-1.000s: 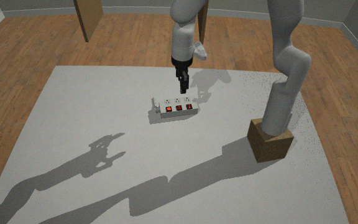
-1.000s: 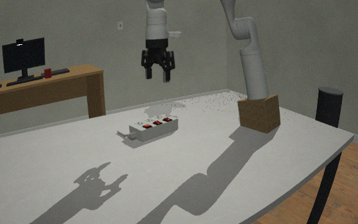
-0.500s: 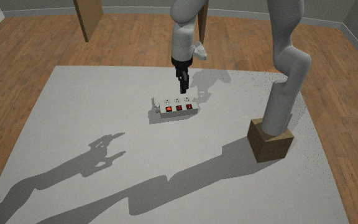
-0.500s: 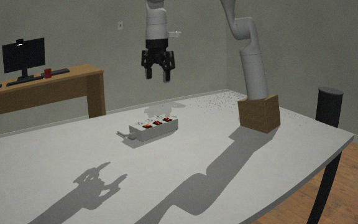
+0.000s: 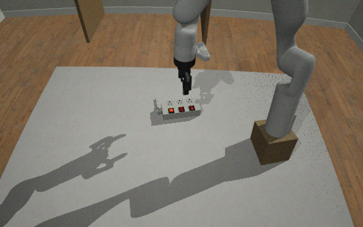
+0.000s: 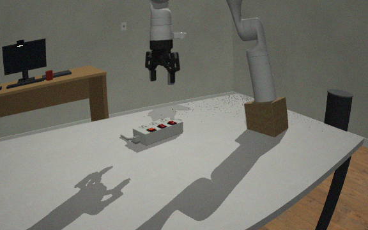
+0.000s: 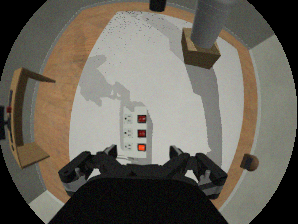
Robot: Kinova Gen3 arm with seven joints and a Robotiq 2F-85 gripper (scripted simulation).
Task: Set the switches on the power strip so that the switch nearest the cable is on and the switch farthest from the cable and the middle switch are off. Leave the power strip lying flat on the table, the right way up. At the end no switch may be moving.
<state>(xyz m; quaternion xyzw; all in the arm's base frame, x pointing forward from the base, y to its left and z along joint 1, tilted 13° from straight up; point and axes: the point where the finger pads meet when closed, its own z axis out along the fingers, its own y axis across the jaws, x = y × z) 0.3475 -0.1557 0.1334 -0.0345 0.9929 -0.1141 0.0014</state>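
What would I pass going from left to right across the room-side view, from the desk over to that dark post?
Monitor on the wooden desk → red cup → power strip lying flat on the table, with the open gripper high above it → brown box under the arm → dark cylinder.

The pale grey jointed arm (image 6: pixel 257 57) rises from its base, arches overhead, and its forearm hangs straight down; the black two-fingered claw (image 6: pixel 162 77) points downward, high up, spread wide, holding nothing.
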